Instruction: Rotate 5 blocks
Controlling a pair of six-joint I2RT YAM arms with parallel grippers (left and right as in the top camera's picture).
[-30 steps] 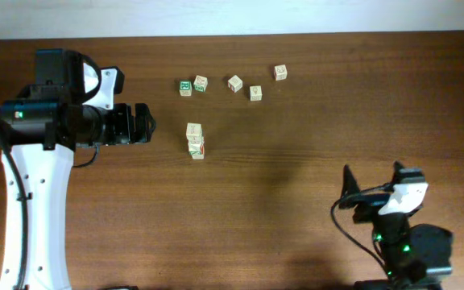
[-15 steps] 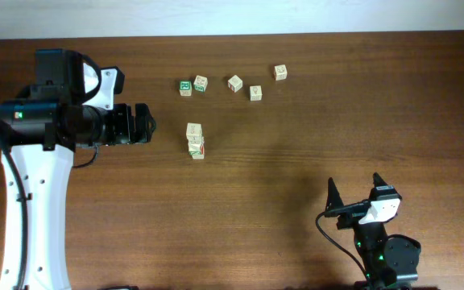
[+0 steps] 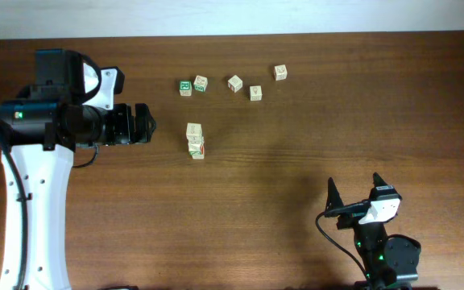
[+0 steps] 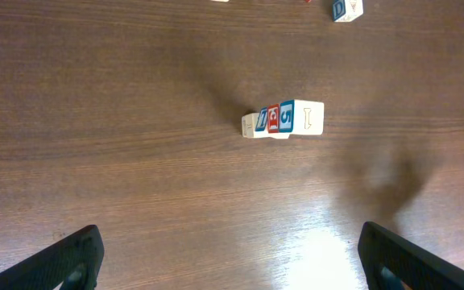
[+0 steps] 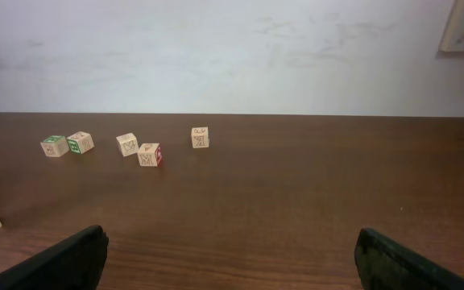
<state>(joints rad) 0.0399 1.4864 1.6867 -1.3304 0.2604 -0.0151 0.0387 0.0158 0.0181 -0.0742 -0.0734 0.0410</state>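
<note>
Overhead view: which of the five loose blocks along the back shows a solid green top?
The end block nearest the left arm. Its neighbour has only green marks, and the other three look tan.

The table (image 4: pixel 135 161) is dark, smooth wood with visible grain and a soft glare. The blocks (image 4: pixel 283 120) are pale matt wood, some faces painted blue and red. The left arm (image 3: pixel 31 209) has a smooth, white, plastic-looking shell.
</note>
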